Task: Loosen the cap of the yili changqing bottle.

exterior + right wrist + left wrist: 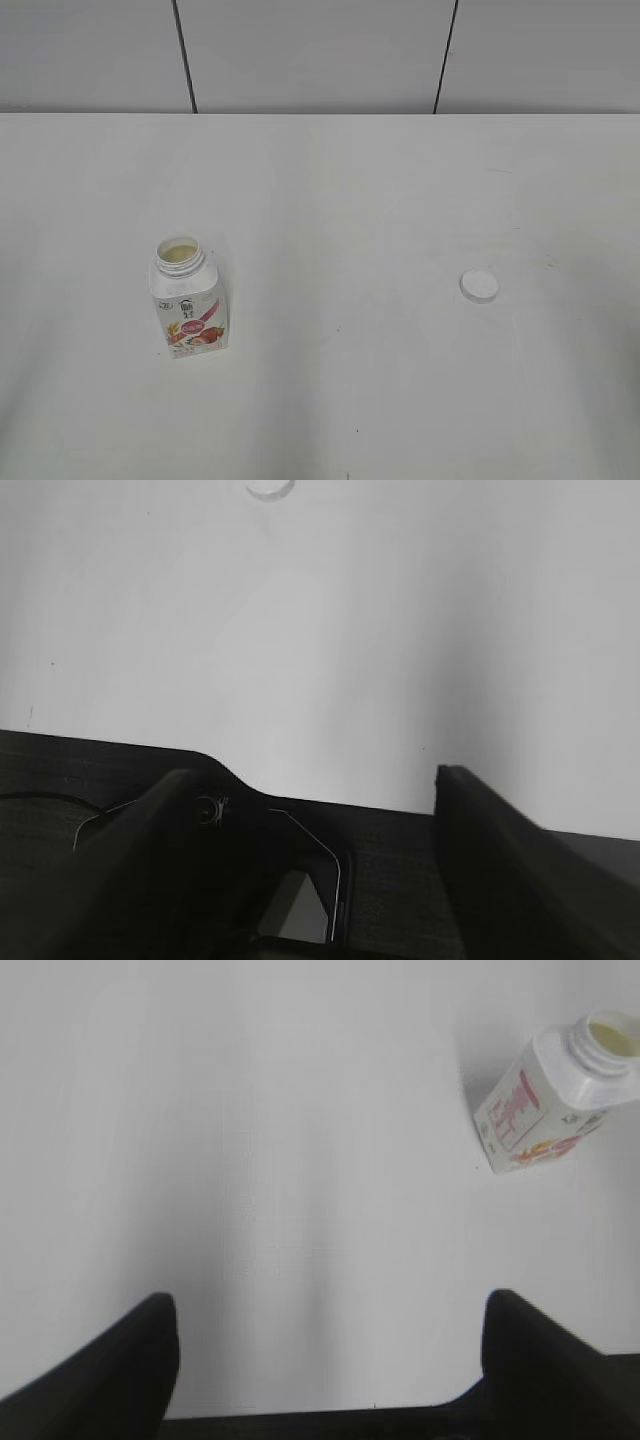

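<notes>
The yili changqing bottle stands upright on the left of the white table, its neck open with pale liquid showing inside. It also shows at the upper right of the left wrist view. The white cap lies flat on the table at the right, apart from the bottle; its edge shows at the top of the right wrist view. My left gripper is open and empty, well short of the bottle. My right gripper is open and empty near the table's front edge. Neither gripper shows in the exterior view.
The white table runs back to a grey panelled wall. The dark front edge of the table and part of the robot base show low in the right wrist view.
</notes>
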`<act>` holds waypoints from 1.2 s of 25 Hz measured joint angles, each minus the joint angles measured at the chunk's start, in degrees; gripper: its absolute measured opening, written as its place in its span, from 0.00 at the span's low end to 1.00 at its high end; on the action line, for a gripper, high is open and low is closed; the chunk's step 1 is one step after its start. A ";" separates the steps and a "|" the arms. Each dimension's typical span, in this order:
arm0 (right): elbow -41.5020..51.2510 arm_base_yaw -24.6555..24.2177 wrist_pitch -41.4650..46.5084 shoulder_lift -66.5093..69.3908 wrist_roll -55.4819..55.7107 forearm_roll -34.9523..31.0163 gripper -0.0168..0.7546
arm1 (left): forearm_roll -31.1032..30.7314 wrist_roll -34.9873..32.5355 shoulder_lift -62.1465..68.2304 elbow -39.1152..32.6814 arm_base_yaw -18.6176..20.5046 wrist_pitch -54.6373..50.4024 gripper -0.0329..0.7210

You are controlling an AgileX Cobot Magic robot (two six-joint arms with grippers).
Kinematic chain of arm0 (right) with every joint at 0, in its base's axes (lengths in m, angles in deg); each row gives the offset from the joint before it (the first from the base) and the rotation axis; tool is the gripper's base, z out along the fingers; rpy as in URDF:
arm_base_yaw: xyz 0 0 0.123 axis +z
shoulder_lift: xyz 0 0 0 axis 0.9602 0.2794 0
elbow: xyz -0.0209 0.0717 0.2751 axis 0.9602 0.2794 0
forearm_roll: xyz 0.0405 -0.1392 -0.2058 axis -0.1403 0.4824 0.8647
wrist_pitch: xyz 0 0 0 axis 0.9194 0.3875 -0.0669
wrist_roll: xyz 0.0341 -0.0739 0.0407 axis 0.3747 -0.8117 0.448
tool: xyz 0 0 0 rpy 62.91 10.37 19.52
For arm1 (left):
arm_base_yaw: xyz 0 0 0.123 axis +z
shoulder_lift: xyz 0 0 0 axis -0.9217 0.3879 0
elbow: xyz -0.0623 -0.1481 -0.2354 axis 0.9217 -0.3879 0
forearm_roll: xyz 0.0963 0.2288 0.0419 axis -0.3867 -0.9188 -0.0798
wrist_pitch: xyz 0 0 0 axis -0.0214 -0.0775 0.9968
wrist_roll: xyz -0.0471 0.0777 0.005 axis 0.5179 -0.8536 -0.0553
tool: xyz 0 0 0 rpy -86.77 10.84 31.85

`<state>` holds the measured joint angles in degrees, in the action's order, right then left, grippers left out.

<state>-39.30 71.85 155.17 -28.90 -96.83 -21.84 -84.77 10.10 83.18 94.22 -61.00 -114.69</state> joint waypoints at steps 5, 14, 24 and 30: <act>3.74 0.00 -1.17 -0.79 -0.05 1.17 0.76 | -0.40 0.00 -8.75 -0.11 0.00 0.00 0.79; 10.56 0.00 -3.08 -0.79 -0.05 4.25 0.76 | -0.59 0.00 -19.64 -0.24 0.00 -0.06 0.79; 11.53 0.00 -4.82 -7.13 -0.10 4.31 0.76 | -0.36 0.00 -20.12 -0.24 0.00 -0.10 0.79; 11.53 0.00 -5.18 -18.62 -0.10 5.29 0.76 | -0.31 0.00 -20.12 -0.24 0.00 -0.10 0.79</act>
<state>-27.76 71.85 149.99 -47.52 -96.93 -16.55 -85.07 10.10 63.06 93.98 -61.00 -114.79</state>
